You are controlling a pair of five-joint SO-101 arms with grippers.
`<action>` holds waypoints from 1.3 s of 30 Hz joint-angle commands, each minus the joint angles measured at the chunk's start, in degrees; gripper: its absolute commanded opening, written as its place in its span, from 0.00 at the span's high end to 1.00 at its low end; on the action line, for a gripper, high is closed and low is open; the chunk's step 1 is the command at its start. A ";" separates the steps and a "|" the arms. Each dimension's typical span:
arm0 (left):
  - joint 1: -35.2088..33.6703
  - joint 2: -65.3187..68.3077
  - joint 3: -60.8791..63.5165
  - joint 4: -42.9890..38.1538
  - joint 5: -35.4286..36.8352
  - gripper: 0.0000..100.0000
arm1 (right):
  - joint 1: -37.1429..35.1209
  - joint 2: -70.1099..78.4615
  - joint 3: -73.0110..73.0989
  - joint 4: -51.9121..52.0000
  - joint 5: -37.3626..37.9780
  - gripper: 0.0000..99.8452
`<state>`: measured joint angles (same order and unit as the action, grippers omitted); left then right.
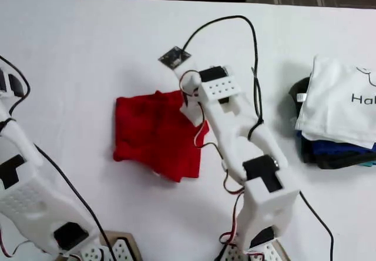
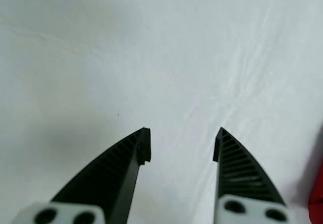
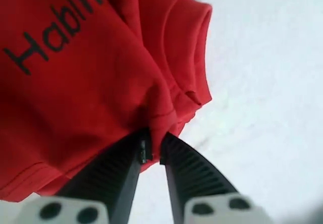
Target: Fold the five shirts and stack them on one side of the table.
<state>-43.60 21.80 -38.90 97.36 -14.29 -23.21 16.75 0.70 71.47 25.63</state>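
A red shirt [image 1: 155, 134] lies partly folded in the middle of the white table [image 1: 88, 55]. My right gripper [image 1: 189, 103] sits at the shirt's far right corner, shut on a pinch of the red cloth [image 3: 156, 133]; the right wrist view shows black print on the red shirt [image 3: 75, 72] and its collar edge. A stack of folded shirts [image 1: 338, 117], white on top with blue and black beneath, rests at the right side of the table. My left gripper [image 2: 181, 146] hangs open over bare tablecloth, nothing between its fingers. The left arm [image 1: 29, 196] stands at the table's left edge.
Black cables [image 1: 235, 23] loop from the right arm across the far middle of the table. A small dark board [image 1: 174, 57] is mounted on the right arm's wrist, just beyond the red shirt. The table's far left is bare white cloth.
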 commanded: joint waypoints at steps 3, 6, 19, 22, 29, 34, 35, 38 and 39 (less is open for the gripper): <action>-0.18 -0.26 -0.13 -0.79 0.18 0.77 | 0.75 -9.10 -2.64 -0.04 -0.09 0.98; -0.09 -0.26 -0.13 -0.79 0.09 0.77 | 0.75 -10.59 -2.64 -1.45 0.70 0.98; -0.35 -0.35 -0.13 -0.44 0.00 0.77 | 0.92 -9.45 -14.42 -6.11 5.71 0.98; -0.35 -0.35 -0.13 -0.35 0.00 0.77 | 1.10 -4.97 -16.88 -6.20 5.71 0.98; -0.35 -0.35 -0.13 0.53 -0.09 0.77 | 0.48 7.60 -22.07 -6.29 5.71 0.98; -0.35 -0.35 -0.13 0.53 -0.09 0.77 | 1.10 11.74 -27.52 -2.59 5.63 0.84; -0.26 -0.35 -0.13 0.53 -0.09 0.77 | 1.10 11.74 -28.84 -1.01 5.63 0.81; 0.18 -0.35 0.04 0.88 0.00 0.77 | 0.48 10.24 -32.88 5.49 5.27 0.79; 1.05 -0.35 0.57 0.88 0.00 0.77 | -0.13 9.45 -33.85 7.60 5.19 0.81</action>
<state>-43.60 21.80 -38.73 97.54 -14.29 -22.77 28.88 -28.22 73.76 30.81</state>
